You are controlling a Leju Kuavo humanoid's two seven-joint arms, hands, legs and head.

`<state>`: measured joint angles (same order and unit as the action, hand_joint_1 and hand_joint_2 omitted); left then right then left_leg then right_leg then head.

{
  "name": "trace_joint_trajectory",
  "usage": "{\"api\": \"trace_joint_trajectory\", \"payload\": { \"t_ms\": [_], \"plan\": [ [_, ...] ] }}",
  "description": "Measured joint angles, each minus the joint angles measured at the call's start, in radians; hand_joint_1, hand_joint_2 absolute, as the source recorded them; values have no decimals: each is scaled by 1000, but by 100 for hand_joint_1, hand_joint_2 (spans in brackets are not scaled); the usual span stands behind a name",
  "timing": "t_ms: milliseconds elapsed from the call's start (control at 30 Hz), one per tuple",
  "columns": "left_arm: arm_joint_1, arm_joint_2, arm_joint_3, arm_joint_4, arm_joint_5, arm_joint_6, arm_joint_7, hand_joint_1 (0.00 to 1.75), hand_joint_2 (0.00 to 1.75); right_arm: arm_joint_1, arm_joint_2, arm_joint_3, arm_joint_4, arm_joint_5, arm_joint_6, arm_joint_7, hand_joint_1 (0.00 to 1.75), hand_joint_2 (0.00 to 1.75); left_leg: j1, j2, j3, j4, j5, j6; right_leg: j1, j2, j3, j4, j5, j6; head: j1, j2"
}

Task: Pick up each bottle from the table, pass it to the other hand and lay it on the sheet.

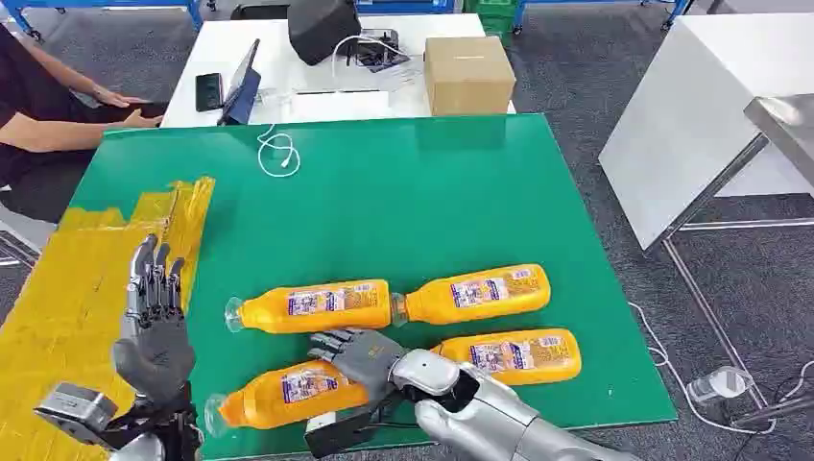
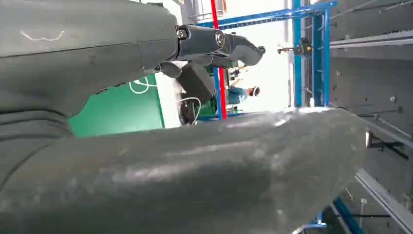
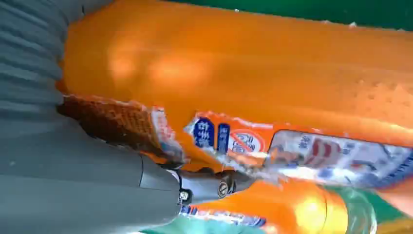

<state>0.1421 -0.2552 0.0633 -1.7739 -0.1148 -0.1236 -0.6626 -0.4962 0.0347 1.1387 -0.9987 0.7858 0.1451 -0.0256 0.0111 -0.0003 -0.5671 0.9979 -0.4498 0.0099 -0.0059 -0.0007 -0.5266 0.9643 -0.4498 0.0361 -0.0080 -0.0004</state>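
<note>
In the head view, nearest the camera, the robot's silver right hand (image 1: 357, 353) lay over the base end of the nearest orange plastic juice bottle (image 1: 288, 393), which rested on its side near the front edge of the green tabletop (image 1: 403, 192), cap pointing toward the yellow sheet (image 1: 67, 288); whether the fingers had actually closed round it could not be told there. The left hand (image 1: 154, 307) stood upright with fingers spread and nothing in it, above the yellow sheet at the tabletop's left edge. Three more orange bottles, all capped and full, lay flat: one mid-table (image 1: 312, 306), one just beyond it to the right (image 1: 475, 294), one toward the front right corner (image 1: 514, 354). A cardboard box (image 1: 468, 74) sat on the white table behind. The left wrist view showed its grey thumb (image 2: 195, 170) and dark fingers (image 2: 219, 44) apart around empty air. The right wrist view showed orange bottle wall (image 3: 243, 73) pressed close against the grey palm (image 3: 63, 185), with a dark finger (image 3: 214, 185) curled along the label. The step looked like the first pick-up; next would call for a firm wrap, a lift, then a handover leftward.
</note>
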Motion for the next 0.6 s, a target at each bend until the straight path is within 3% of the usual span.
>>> {"api": "trace_joint_trajectory", "payload": {
  "t_ms": [300, 600],
  "plan": [
    [-3, 0, 1, 8, 34, 16, -1, 0, 0, -123, -45, 138, 15, -122, 185, -48, 175, 175, 0, 0, 3, 0, 0, 0, 0, 0, 3, 0, 0, 0, 0, 0],
    [-3, -19, 12, -5, 98, 165, -27, 0, 0, -168, -42, 237, 63, -159, 152, -29, 175, 175, 0, 0, 5, 0, 0, 0, -1, 0, 4, 0, 0, 0, 0, 0]
  ]
}}
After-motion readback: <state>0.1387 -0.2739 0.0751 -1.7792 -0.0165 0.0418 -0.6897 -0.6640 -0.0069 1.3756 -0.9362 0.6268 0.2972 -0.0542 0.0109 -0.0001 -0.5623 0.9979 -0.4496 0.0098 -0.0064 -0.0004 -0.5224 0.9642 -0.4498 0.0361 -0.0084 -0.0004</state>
